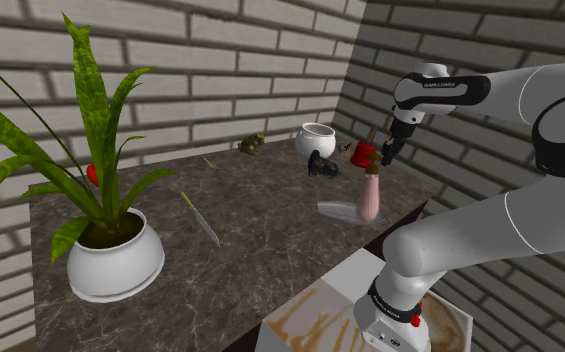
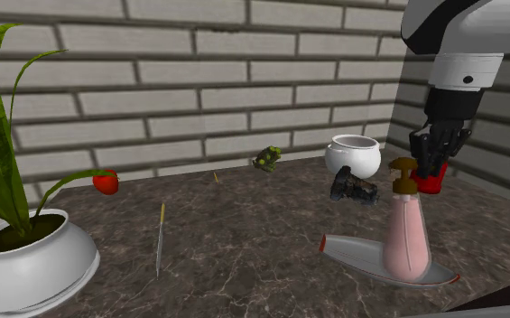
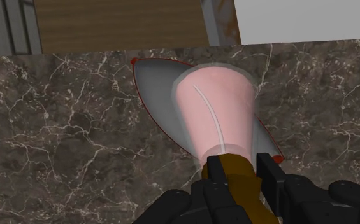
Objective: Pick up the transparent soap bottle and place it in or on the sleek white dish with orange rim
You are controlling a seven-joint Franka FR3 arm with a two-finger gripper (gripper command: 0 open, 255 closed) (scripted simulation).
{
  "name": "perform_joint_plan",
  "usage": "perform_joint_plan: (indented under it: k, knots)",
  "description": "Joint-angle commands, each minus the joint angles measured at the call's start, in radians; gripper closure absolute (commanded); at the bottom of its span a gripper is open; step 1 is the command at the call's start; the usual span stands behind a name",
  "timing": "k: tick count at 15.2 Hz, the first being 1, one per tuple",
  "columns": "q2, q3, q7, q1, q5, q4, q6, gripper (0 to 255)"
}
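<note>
The soap bottle (image 2: 406, 237) is clear with pink liquid and a brown pump top. It stands upright on the shallow grey-white dish with an orange-red rim (image 2: 357, 255), near the counter's front corner. In the wrist view the bottle (image 3: 215, 114) rises from the dish (image 3: 156, 95). My gripper (image 3: 241, 167) is at the bottle's top, its two fingers (image 3: 214, 170) apart and not clasping the brown pump. In the shoulder view the gripper (image 1: 384, 158) sits right at the top of the bottle (image 1: 371, 198); in the second exterior view the gripper (image 2: 430, 164) is beside the pump.
A white pot (image 1: 315, 139), a dark object (image 1: 322, 167), a red object (image 1: 364, 155) and a green frog figure (image 1: 252, 145) sit toward the brick wall. A potted plant (image 1: 115, 262), a thin utensil (image 1: 200, 220) and a strawberry (image 2: 106, 182) lie further along the marble counter (image 1: 270, 240).
</note>
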State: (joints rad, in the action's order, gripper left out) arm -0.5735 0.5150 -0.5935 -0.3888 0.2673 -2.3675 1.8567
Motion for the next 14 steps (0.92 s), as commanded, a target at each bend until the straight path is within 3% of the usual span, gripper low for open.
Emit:
perform_joint_plan:
  k: [1,5,6,11,14]
  knots:
    - [-0.001,0.000,0.000,0.000,0.000,-0.002,0.002,255]
    - [-0.001,0.000,0.000,0.000,0.000,-0.002,0.002,255]
    - [-0.001,0.000,0.000,0.000,0.000,-0.002,0.002,0]
    - [-0.001,0.000,0.000,0.000,0.000,-0.001,0.002,0]
    - [-0.007,-0.021,-0.003,0.005,-0.014,0.093,-0.099,0]
